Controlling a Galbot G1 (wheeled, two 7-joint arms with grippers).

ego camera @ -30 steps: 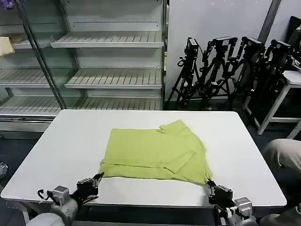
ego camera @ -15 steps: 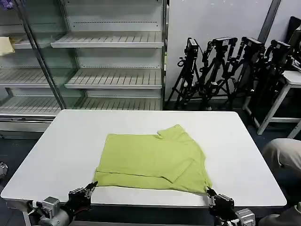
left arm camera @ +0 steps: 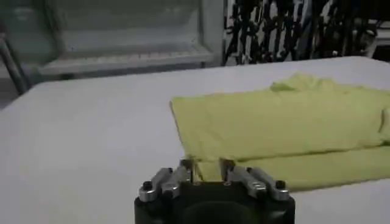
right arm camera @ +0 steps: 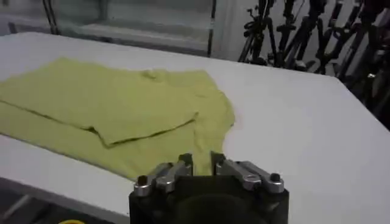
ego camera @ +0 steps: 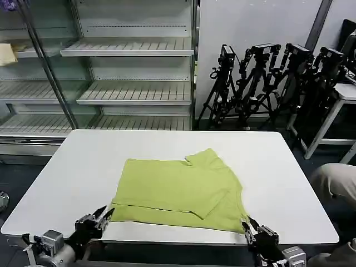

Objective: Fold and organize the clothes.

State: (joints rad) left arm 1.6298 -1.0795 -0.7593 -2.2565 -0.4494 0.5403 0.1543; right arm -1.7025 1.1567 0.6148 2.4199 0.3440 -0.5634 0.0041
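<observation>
Jaws ajar at near corners, T-shirt (ego camera: pixel 181 189) folded, long axis left-right

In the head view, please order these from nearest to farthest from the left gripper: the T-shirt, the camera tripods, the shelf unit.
From the left gripper:
1. The T-shirt, its near left corner just beside the gripper on the table.
2. The shelf unit, behind the table's far left side.
3. The camera tripods, behind the table at the far right, across from this gripper.
</observation>
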